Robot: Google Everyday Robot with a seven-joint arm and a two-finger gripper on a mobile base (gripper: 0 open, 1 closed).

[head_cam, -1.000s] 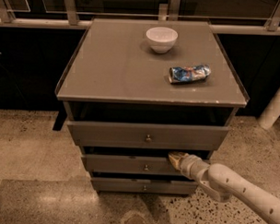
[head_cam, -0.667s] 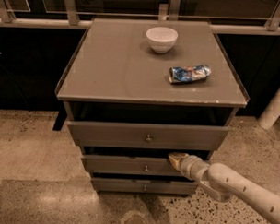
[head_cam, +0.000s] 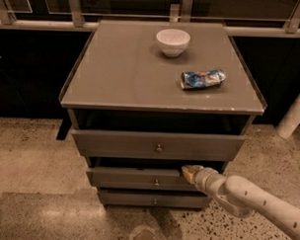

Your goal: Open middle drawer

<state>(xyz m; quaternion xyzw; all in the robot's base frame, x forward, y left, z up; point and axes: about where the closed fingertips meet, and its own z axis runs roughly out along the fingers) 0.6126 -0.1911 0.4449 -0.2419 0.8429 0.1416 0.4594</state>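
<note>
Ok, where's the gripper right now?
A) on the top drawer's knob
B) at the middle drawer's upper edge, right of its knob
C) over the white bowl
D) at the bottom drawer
B: the gripper is at the upper edge of the middle drawer, right of its knob and below the top drawer.
</note>
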